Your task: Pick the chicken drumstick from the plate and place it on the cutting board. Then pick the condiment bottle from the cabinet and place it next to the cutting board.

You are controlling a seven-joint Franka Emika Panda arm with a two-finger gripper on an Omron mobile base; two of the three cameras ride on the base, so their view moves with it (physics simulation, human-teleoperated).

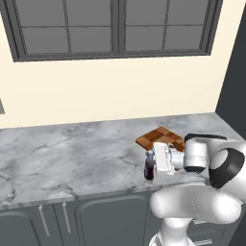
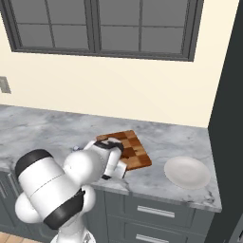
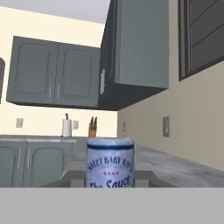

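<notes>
Bottle in claw, down by the board's left edge – 2nd half nearly done.

Left to right: bottle (image 1: 149,169) hangs upright at the counter (image 1: 72,153) front, just beside the board (image 1: 161,138), claw (image 1: 153,166) clamped on it; can't tell if its base touches the marble yet. Plate (image 2: 187,172) sits bare, well right of the board, so drumstick prob. already moved, though the arm hides much of the board & I can't spot the meat. Left to do: set bottle down, let go. Bottle: dark body, pale neck; close up, bluish-white label (image 3: 109,162) w/ blue lettering & red stars.
</notes>
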